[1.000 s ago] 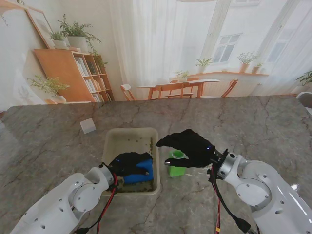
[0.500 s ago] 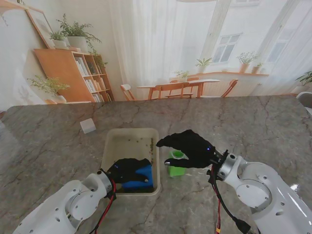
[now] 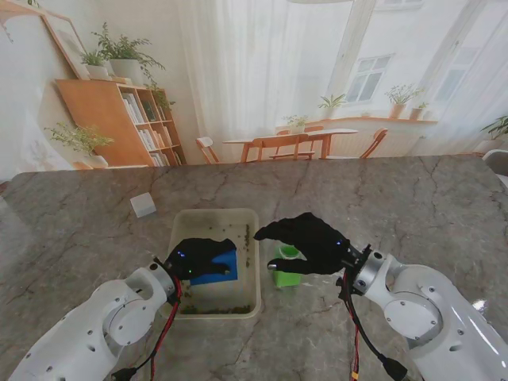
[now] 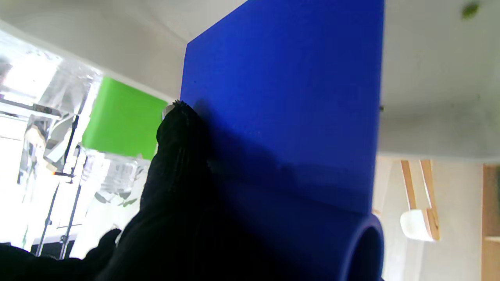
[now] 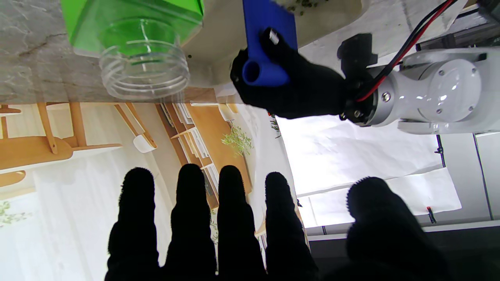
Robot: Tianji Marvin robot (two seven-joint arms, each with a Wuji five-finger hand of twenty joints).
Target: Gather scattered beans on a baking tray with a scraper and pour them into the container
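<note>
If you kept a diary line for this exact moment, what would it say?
left hand: holds blue scraper in tray | right hand: open, over green container | beans: piled at tray's near edge | pouring: not yet

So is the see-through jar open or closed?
Open. The jar has no lid; its bare threaded mouth shows, standing on the green block.

A: The desk (image 3: 95, 214) looks like polished grey marble, veined. The baking tray (image 3: 252, 274)?

B: Matt cream plastic, smooth. The scraper (image 4: 281, 97) is matt blue plastic; the left robot hand (image 3: 193, 255) wears black knitted cloth. The container (image 5: 143, 74) is clear glossy plastic.
</note>
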